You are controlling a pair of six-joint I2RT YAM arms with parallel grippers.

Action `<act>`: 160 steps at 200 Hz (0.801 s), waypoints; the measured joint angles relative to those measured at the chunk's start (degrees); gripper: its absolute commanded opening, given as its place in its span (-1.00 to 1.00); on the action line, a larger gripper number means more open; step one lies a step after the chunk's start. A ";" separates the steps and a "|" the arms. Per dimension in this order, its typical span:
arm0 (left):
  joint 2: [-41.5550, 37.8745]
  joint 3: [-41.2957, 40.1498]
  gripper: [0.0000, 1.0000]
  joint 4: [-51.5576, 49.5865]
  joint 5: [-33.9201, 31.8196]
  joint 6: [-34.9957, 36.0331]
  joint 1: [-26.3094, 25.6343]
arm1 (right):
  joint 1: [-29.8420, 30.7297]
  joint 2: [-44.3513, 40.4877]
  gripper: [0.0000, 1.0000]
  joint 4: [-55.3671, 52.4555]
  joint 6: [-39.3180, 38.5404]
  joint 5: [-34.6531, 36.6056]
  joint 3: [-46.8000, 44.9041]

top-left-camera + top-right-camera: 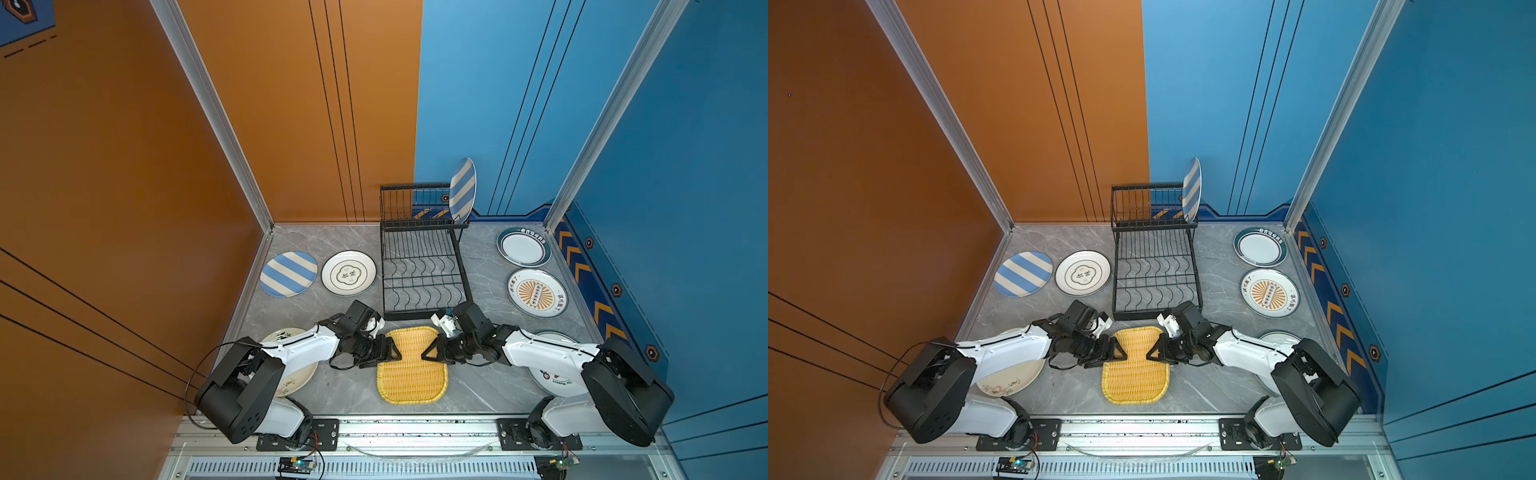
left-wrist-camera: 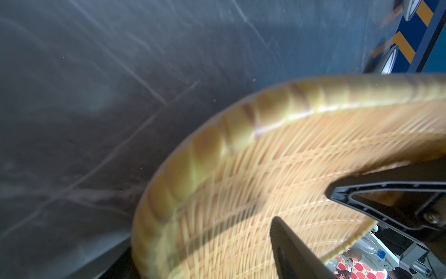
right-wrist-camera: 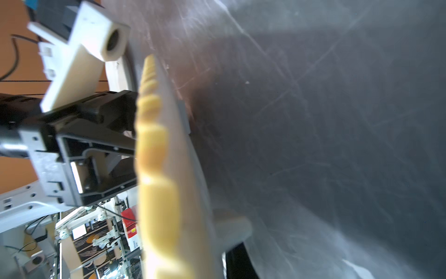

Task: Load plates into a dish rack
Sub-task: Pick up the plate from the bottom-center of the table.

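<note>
Sitting just in front of the dish rack (image 1: 419,266), the yellow woven plate (image 1: 411,374) lay between the two arms, over the grey tabletop (image 1: 340,386). Whether it was lifted clear of that surface could not be told. The right gripper (image 1: 426,355) was closed on the plate's right rim, and the right wrist view showed the rim edge-on. The left gripper (image 1: 397,356) stood at the plate's left edge with its jaws apart. In the left wrist view its fingers (image 2: 386,200) were spread over the weave and clamped nothing. One blue-striped plate (image 1: 462,191) stood upright at the right end of the rack's upper tier. Another striped plate (image 1: 288,273) and a white printed plate (image 1: 348,272) lay flat left of the rack. A teal-rimmed plate (image 1: 523,247) and a sunburst plate (image 1: 537,293) lay flat to its right.
</note>
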 measured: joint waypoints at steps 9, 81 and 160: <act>-0.17 0.04 0.61 -0.04 0.00 -0.02 0.04 | 0.26 -0.31 -0.96 -0.28 0.04 0.46 0.04; -2.34 2.10 0.86 -7.06 -2.89 1.68 4.24 | -3.13 -9.18 -1.00 -14.45 -1.36 6.34 0.83; -4.35 5.81 0.96 -11.45 -5.70 4.26 9.51 | -5.49 -20.52 -1.00 -34.77 -4.17 16.79 19.41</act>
